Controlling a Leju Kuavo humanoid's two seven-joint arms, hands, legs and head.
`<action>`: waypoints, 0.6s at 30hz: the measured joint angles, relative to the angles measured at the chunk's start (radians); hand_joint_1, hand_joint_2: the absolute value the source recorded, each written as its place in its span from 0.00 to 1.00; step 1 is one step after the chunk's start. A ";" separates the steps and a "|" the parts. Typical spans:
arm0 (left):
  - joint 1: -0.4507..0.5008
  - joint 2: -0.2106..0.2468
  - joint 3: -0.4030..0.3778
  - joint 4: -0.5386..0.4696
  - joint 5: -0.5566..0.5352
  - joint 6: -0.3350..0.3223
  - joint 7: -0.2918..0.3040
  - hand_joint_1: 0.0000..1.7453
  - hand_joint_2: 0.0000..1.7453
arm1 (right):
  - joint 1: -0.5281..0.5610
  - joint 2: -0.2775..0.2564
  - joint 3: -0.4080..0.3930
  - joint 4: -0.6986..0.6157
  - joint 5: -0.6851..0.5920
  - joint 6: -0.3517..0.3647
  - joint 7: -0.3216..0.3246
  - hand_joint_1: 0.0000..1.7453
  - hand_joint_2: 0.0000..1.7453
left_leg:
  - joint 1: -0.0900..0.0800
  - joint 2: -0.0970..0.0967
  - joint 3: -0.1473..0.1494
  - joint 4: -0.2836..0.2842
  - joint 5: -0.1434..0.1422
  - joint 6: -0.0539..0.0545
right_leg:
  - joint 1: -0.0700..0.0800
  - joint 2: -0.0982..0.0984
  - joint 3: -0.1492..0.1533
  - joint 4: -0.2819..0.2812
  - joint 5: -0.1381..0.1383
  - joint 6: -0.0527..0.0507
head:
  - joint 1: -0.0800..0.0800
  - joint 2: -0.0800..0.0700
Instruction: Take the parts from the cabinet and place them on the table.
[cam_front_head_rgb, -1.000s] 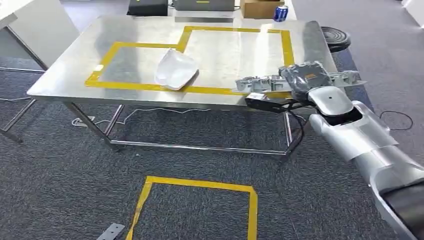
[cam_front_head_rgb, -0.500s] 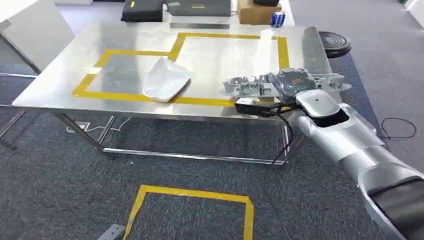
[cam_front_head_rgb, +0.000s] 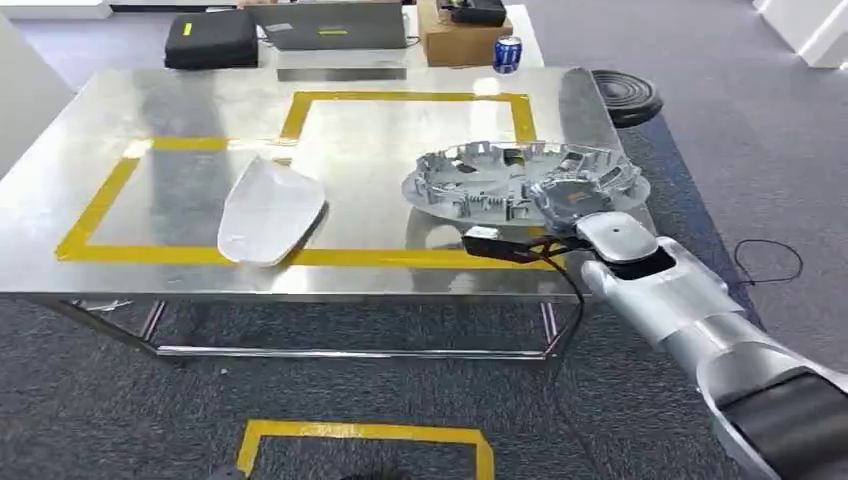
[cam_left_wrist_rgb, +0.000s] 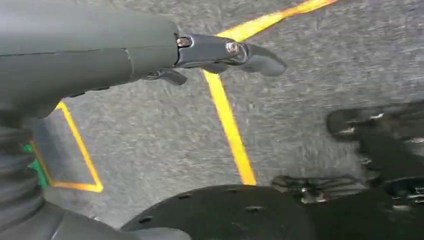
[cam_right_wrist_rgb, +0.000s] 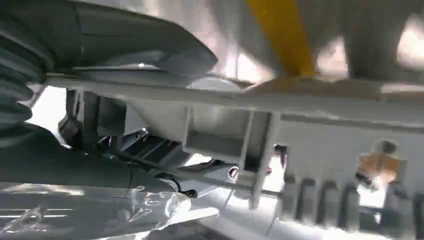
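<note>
R hand (cam_front_head_rgb: 568, 200) fingers mostly hidden under the part's rim; wrist view blurred, shows ribbed underside w/ thumb and fingers clamped either side of the rim. Round grey wheel-cover part (cam_front_head_rgb: 520, 180) held tilted over the steel table (cam_front_head_rgb: 120, 120), near edge, above the yellow tape frame (cam_front_head_rgb: 400, 257). White curved part (cam_front_head_rgb: 268, 210) lies flat, well apart. L hand (cam_left_wrist_rgb: 220, 52) hangs over carpet, fingers loosely apart, holding nothing.
</note>
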 joint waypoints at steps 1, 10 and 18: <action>-0.002 -0.002 0.000 0.000 -0.001 -0.008 -0.002 0.00 1.00 | -0.008 0.000 0.000 -0.004 -0.003 0.000 -0.002 1.00 1.00 | -0.002 0.001 -0.005 0.022 -0.017 0.006 | -0.003 0.001 0.010 -0.008 -0.008 0.005 | -0.001 0.000; -0.002 -0.029 0.001 0.006 0.024 -0.137 -0.040 0.00 1.00 | 0.041 -0.008 0.005 0.006 -0.045 -0.017 -0.038 1.00 1.00 | -0.007 -0.012 0.107 0.024 -0.124 0.040 | 0.017 -0.036 -0.148 0.216 -0.017 -0.007 | 0.008 0.000; -0.009 -0.042 0.000 0.007 0.020 -0.121 -0.053 0.00 0.00 | 0.023 -0.018 0.003 0.002 -0.062 -0.027 -0.045 0.00 0.00 | -0.016 -0.012 0.104 0.032 -0.133 0.033 | 0.020 -0.031 -0.131 0.037 0.097 0.007 | 0.004 0.000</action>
